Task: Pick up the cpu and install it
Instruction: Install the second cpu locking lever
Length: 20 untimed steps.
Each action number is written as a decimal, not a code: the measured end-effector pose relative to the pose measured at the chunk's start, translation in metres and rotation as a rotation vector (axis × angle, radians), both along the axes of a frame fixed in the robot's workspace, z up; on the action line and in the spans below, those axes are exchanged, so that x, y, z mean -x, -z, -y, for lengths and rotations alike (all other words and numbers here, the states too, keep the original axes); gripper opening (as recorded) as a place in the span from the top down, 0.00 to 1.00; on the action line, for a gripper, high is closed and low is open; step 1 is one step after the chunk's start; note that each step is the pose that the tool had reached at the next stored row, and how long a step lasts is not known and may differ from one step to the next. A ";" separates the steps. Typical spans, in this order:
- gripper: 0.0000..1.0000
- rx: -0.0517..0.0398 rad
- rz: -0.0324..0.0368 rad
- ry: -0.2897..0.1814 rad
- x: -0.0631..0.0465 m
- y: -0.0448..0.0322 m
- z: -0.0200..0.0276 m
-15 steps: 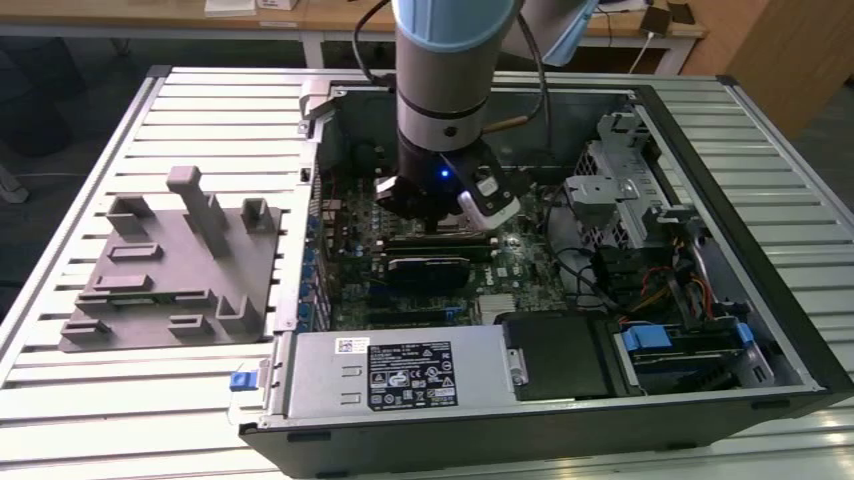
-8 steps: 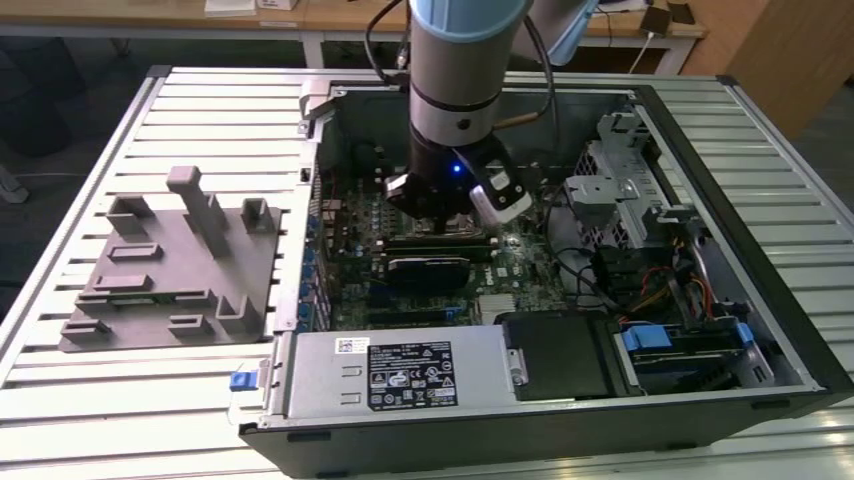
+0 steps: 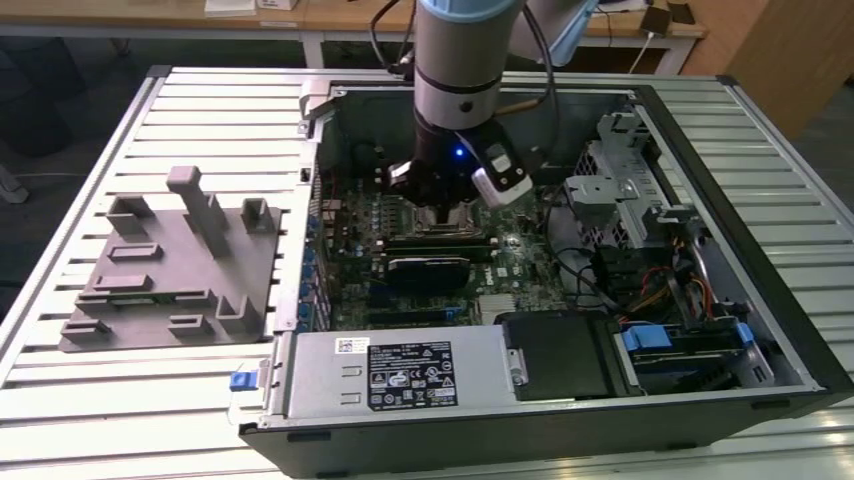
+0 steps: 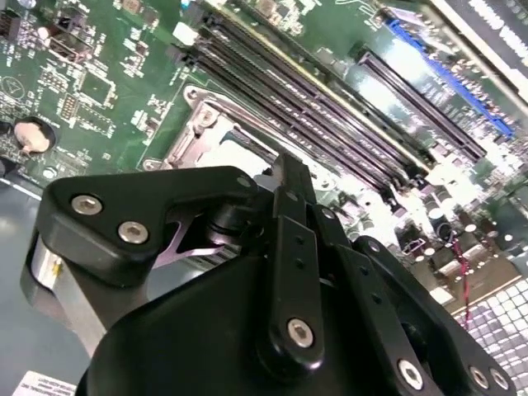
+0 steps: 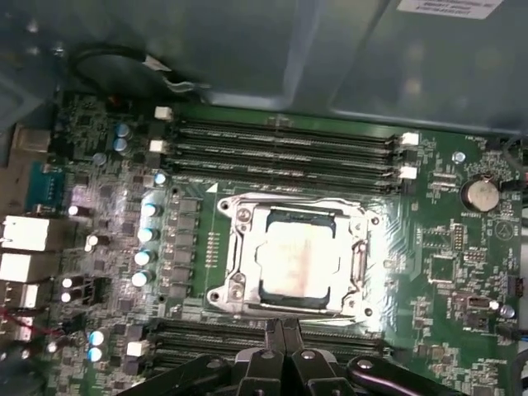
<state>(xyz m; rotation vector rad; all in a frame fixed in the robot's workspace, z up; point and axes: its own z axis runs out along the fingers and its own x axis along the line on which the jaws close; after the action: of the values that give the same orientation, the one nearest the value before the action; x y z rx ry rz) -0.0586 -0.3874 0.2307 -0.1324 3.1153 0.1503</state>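
**While the chip sits in its frame: seating it cleanly**

Since the cpu (image 5: 299, 262) already lies inside the metal socket frame (image 5: 238, 247) at the centre of the first wrist view, the work now looks like one of seating, not carrying. The hand (image 5: 283, 340) hangs just beside the socket's near edge, fingertips pressed together and holding nothing. In the exterior view the hand (image 3: 447, 205) is low over the motherboard (image 3: 400, 290) inside the open computer case (image 3: 747, 300). Good practice here, I judge: check that the chip lies flat and square in its recess, and avoid side pressure that might bend contacts or nudge the memory slots (image 5: 280, 148) close by.
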 end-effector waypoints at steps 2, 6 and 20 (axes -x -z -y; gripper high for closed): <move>0.89 0.0059 0.0000 0.000 -0.003 0.0001 -0.0026; 0.89 0.0150 -0.0001 0.000 -0.008 0.0003 -0.0115; 0.89 0.0247 -0.0001 0.000 -0.012 -0.0068 -0.0250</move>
<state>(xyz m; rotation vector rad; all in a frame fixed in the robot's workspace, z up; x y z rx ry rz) -0.0465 -0.3624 0.2375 -0.1327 3.1182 0.1118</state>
